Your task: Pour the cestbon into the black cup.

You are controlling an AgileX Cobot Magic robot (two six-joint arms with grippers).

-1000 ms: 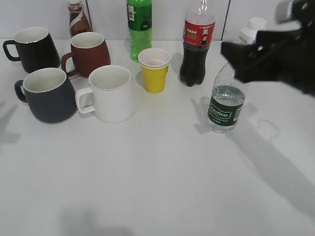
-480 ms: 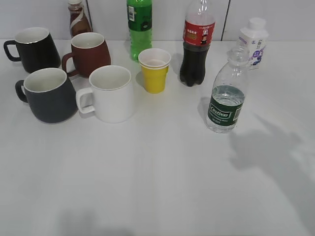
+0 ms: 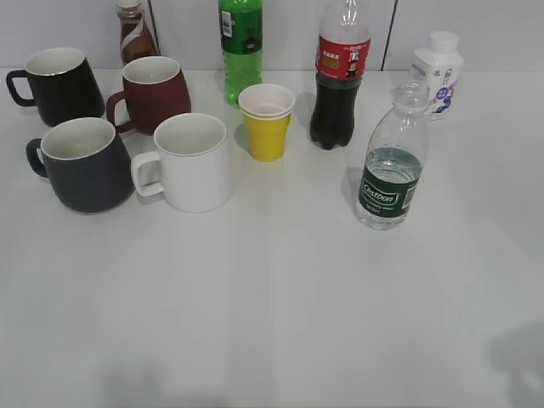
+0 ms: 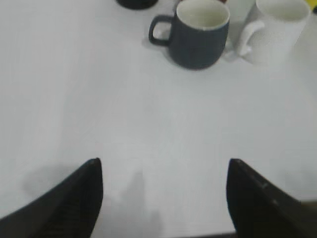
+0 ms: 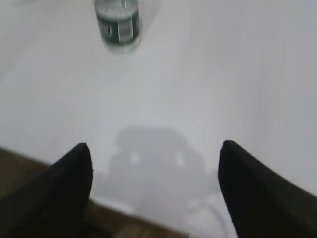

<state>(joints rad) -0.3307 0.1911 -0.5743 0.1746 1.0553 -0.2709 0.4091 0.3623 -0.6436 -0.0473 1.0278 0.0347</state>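
Your right jaws point(image 5: 156, 171) are the nearer pair: the clear ribbed plastic bottle with the dark green label point(image 5: 118, 26) stands upright ahead of them, slightly to their left, well apart, long axis vertical, mouth up. Both pairs are spread wide and hold nothing. The dark charcoal-grey mug point(image 4: 199, 32) sits ahead of your left jaws point(image 4: 166, 188), slightly to their right, on the white tabletop point(image 3: 272, 297).

The cestbon point(image 3: 389, 170) stands far right of the black cup point(image 3: 81, 164).
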